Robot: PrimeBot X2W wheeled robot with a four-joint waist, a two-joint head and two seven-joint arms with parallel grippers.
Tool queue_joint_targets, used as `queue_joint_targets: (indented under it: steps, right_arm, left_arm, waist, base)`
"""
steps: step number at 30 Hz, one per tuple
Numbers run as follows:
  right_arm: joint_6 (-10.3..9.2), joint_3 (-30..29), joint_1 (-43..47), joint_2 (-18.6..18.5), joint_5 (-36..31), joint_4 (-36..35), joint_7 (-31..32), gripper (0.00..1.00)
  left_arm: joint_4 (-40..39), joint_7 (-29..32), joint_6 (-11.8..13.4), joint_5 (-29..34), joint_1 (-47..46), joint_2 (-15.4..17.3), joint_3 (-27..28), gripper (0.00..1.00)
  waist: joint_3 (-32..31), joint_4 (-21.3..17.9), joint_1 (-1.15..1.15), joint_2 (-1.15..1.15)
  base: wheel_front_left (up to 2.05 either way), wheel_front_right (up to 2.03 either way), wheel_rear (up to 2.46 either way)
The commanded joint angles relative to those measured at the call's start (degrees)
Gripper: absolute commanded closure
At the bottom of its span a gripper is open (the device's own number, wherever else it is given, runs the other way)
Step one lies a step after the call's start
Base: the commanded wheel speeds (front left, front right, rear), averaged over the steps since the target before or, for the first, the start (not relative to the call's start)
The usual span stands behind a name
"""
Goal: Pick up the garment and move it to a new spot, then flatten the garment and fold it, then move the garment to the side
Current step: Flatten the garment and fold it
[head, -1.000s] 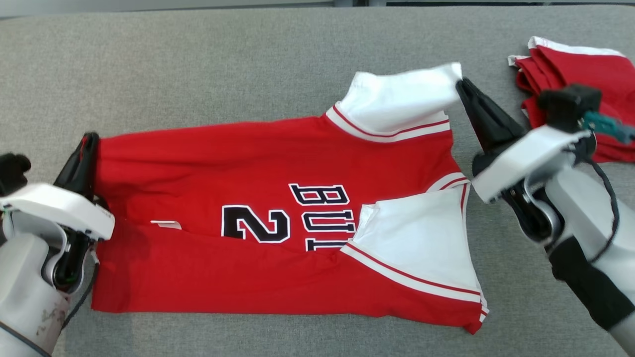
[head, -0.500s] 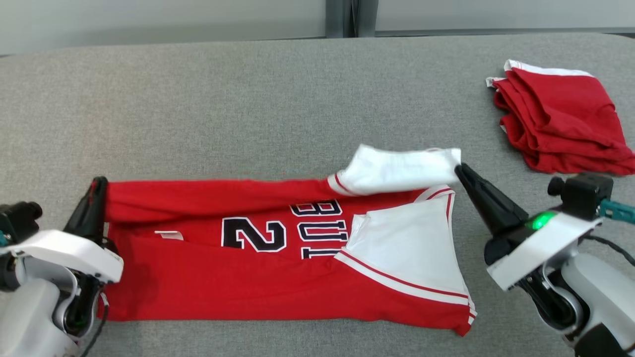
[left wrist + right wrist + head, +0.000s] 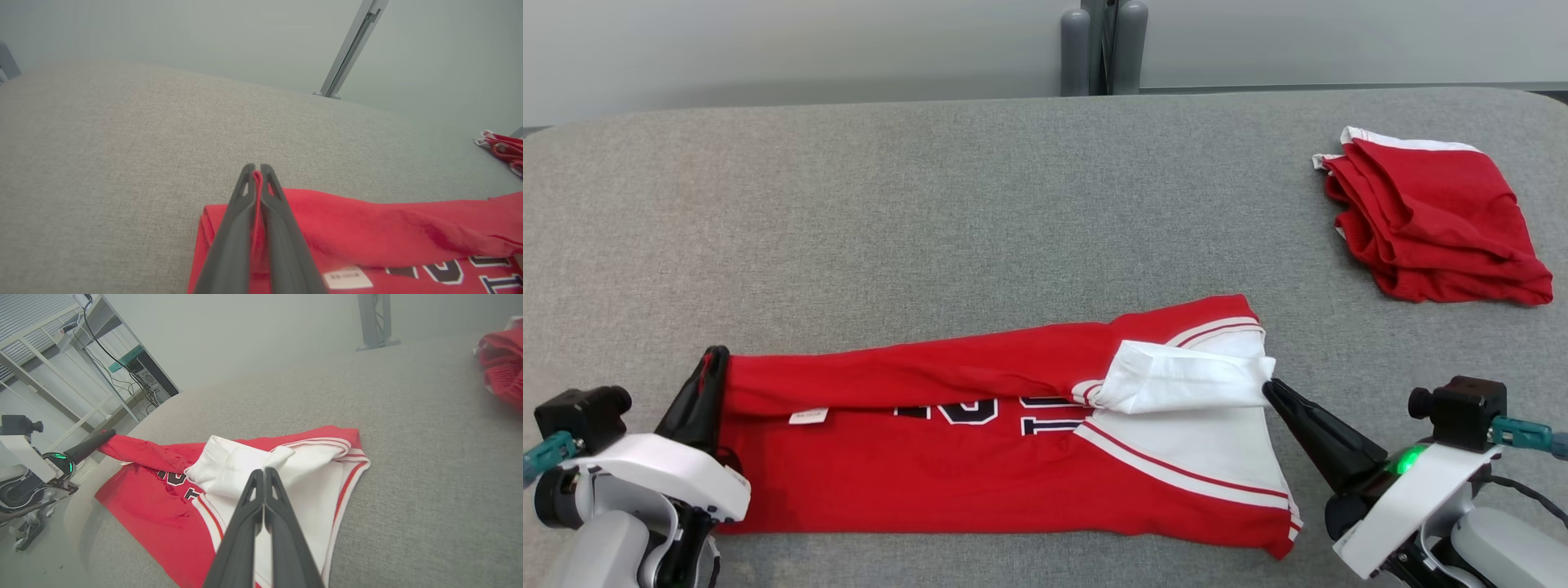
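Jersey mid-fold on the bench.
Left end effector gripped the red hem, right end effector the white sleeve; next, probably, lowering that edge flat and releasing.

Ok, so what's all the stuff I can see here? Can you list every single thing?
jersey: one, red with white parts and dark letters, half folded on the near part of the table
label: one, white, on the jersey near its left end
folded clothes pile: one, red with white trim, far right of the table
table: one, grey fabric top, under the clothes
post: one, grey, behind the table's far edge
rack: one, pale metal with cables, beyond the table in the right wrist view
left claw: one, dark, shut on the jersey's red left end
right claw: one, dark, shut on the jersey's white flap
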Motion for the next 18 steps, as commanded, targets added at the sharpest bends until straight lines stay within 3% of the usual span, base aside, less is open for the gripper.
queue_joint_targets:
  steps: [1,10,18]
  right_arm:
    - [0.0,0.1,0.4,-0.4,0.3,0.2,-0.1,1.0]
    - [0.0,6.2,-1.1,-0.8,2.0,3.1,0.3,1.0]
    - [0.0,11.5,-1.8,-1.3,6.5,4.1,1.7,1.0]
  left_arm:
    - [0.1,-0.3,0.0,0.6,0.5,0.1,0.1,1.0]
    - [3.0,-0.3,0.0,3.1,2.4,-1.6,0.6,1.0]
    - [4.3,-0.3,0.0,8.5,3.2,-3.7,5.6,1.0]
  waist:
    - [-0.1,-0.1,0.0,0.0]
    - [-1.1,-0.6,0.0,0.0]
    - [-2.5,-0.2,0.0,0.0]
  base:
    - [0.0,0.0,0.0]
    - [0.0,0.0,0.0]
    - [0.0,0.0,0.0]
